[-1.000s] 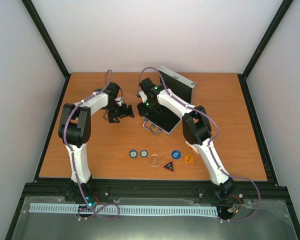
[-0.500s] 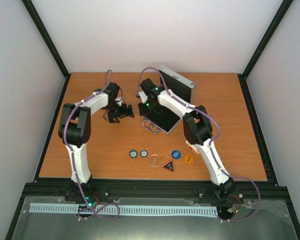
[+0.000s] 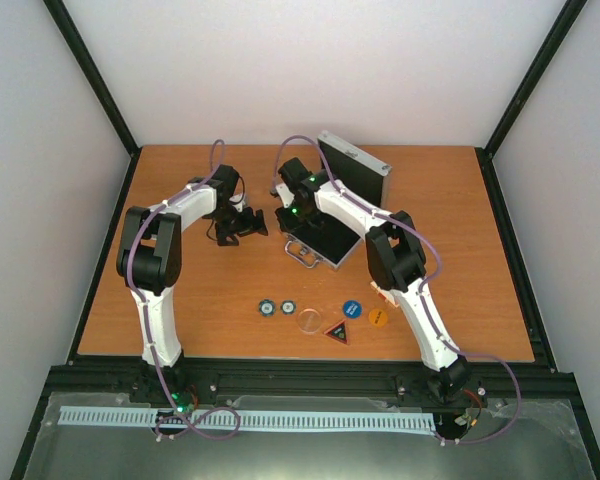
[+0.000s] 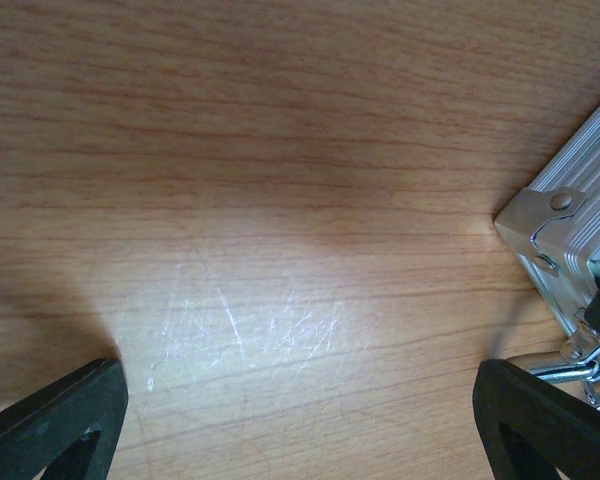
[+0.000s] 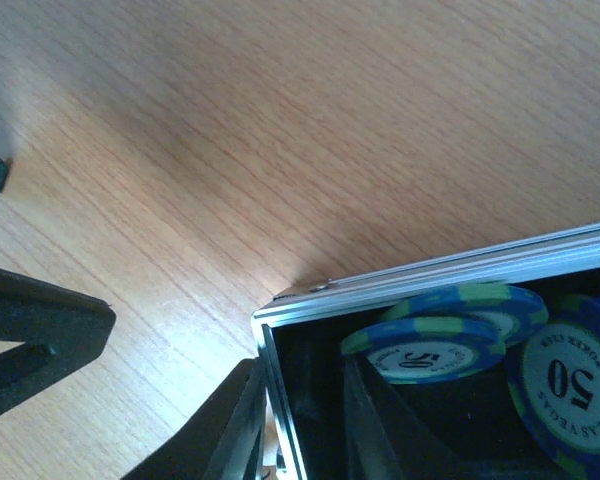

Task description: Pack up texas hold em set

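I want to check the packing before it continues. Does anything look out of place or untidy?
Yes. In the open case, the blue 50 chips lie loose and overlapping, not in a neat stack. Several buttons are outside it on the table.

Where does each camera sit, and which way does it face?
Top external: above and behind, looking down on the table; left arm and right arm show.
Left wrist: close above the table, facing down; the open left gripper shows.
Right wrist: close over blue chips in the case; black fingers show.
Shared: all see the case.
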